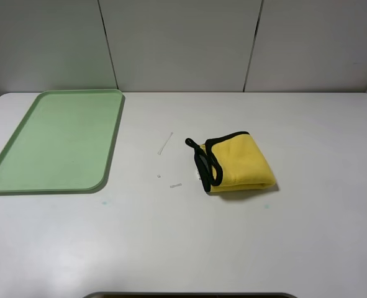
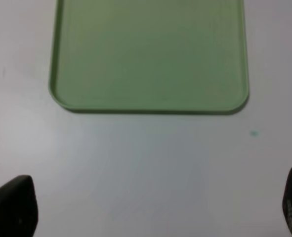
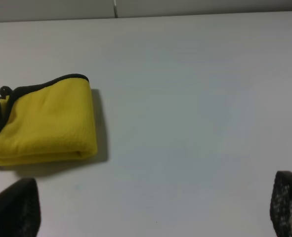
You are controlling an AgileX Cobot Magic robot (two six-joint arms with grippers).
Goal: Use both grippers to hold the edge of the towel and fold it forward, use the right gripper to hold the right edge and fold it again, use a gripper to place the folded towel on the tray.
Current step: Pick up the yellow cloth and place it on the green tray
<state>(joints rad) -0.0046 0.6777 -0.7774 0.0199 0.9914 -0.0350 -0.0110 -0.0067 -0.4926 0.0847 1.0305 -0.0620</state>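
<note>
The yellow towel (image 1: 238,161) lies folded into a small thick bundle on the white table, right of centre, its black edge trim (image 1: 207,162) bunched on its left side. It also shows in the right wrist view (image 3: 46,124). The mint-green tray (image 1: 53,141) sits empty at the far left, and its near end shows in the left wrist view (image 2: 150,54). Neither arm shows in the exterior high view. My left gripper (image 2: 150,212) is open and empty over bare table in front of the tray. My right gripper (image 3: 150,210) is open and empty, apart from the towel.
Small white scraps (image 1: 165,144) lie on the table between tray and towel. A faint teal speck (image 1: 105,202) marks the table near the tray's front corner. White wall panels stand behind the table.
</note>
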